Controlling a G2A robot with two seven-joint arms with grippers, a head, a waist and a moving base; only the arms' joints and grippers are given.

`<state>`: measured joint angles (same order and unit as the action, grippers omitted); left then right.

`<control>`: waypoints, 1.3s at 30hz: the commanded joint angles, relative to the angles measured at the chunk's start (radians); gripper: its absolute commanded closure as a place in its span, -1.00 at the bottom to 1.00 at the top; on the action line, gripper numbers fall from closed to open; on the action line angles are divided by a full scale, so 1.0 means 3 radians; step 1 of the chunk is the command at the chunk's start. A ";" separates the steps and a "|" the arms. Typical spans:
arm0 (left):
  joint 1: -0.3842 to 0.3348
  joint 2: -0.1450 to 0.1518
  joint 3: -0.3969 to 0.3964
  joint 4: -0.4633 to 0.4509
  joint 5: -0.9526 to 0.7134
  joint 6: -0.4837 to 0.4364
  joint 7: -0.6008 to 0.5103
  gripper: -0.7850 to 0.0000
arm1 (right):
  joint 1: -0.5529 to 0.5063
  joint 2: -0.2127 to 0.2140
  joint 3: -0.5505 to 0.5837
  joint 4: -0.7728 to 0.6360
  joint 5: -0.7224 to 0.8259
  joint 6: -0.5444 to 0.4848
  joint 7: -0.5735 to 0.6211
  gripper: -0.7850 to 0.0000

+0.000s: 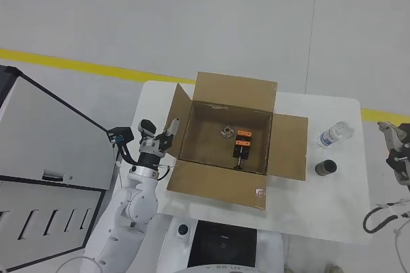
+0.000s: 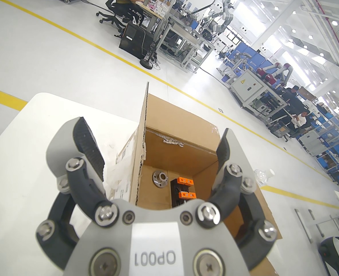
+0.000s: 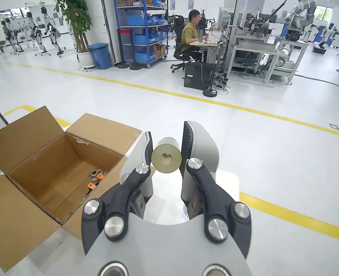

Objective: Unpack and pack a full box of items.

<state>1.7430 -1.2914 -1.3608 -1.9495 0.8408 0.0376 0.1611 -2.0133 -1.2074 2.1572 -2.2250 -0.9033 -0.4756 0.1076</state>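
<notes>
My right gripper clamps a cream roll. My left gripper hangs wide open beside the box; inside lie a flange and an orange clamp. Unpacking, I judge: next, set the roll by the bottle.

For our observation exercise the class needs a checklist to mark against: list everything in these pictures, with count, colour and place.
table: 1, white, under everything below
box: 1, brown cardboard, flaps open, mid-table
flange: 1, silver, on the box floor
tool: 1, black with orange parts, in the box beside the flange
bottle: 1, clear, on the table at the robot's right of the box
cylinder: 1, dark, on the table near the bottle
roll: 1, pale, gripped in the right gripper
cabinet: 1, grey, on the floor left of the table
left gripper: 1, grey and black, open, beside the box's left flap
right gripper: 1, grey and black, shut on the roll, at the table's right edge
</notes>
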 commanded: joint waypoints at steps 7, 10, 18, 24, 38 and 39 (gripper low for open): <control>0.0000 0.0000 0.0000 0.0000 0.0000 0.0000 0.0000 -1.00 | 0.0014 -0.0002 0.0001 -0.0011 0.0044 0.0006 -0.0042 1.00; 0.0000 0.0000 0.0000 0.0000 0.0000 0.0000 0.0000 -1.00 | -0.0020 -0.0028 0.0084 0.0024 0.0174 0.0050 -0.0357 1.00; 0.0000 0.0000 0.0000 0.0000 0.0000 0.0000 0.0000 -1.00 | -0.0225 -0.0132 -0.0108 0.0847 -0.0249 0.0099 -0.1559 1.00; 0.0000 0.0000 0.0000 0.0000 0.0000 0.0000 0.0000 -1.00 | -0.0044 -0.0168 -0.0456 0.1853 -0.0771 0.0224 -0.2181 1.00; 0.0000 0.0000 0.0000 0.0000 0.0000 0.0000 0.0000 -1.00 | 0.0256 -0.0171 -0.0673 0.2314 -0.0905 0.0259 -0.2060 1.00; 0.0000 0.0000 0.0000 0.0000 0.0000 0.0000 0.0000 -1.00 | 0.0337 -0.0169 -0.0709 0.2476 -0.0946 0.0268 -0.2049 1.00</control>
<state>1.7430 -1.2914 -1.3608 -1.9495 0.8408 0.0376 0.1610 -1.9381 -1.2588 1.9540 -1.5339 -1.1769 -0.3968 -0.5081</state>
